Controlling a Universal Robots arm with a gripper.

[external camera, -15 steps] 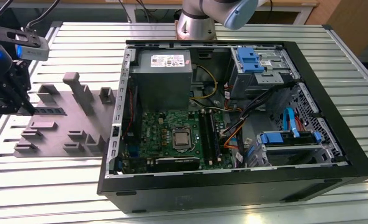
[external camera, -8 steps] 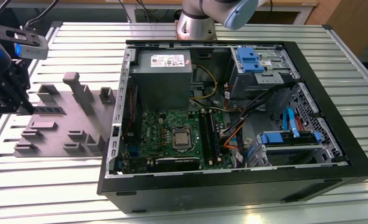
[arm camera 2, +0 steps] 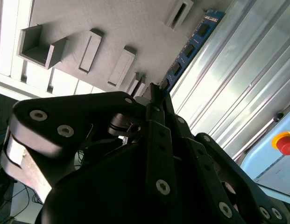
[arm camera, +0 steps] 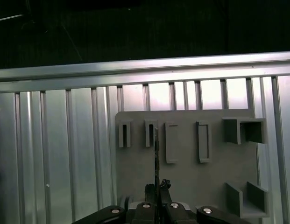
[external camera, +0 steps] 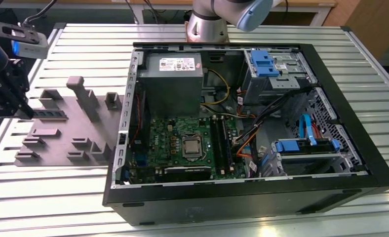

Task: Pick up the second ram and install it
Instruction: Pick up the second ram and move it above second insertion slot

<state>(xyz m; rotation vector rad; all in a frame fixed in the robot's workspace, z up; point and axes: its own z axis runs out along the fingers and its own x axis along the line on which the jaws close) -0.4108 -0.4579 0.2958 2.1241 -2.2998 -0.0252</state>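
Thin blue second ram (arm camera 2: pixel 189 48), on edge

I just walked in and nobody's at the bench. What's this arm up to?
The arm's gripper is at the grey holder plate on the exterior view's left. In the second wrist view, it looks pinched shut on one end of the second ram, a blue-green stick on the plate's edge. The stick has not been carried off yet. The open computer case with its green motherboard lies to the exterior view's right, apart from the gripper.

Shiny metal table (external camera: pixel 82 44), matt plastic holder (external camera: pixel 56 143), matt black gripper (arm camera 2: pixel 153 95)
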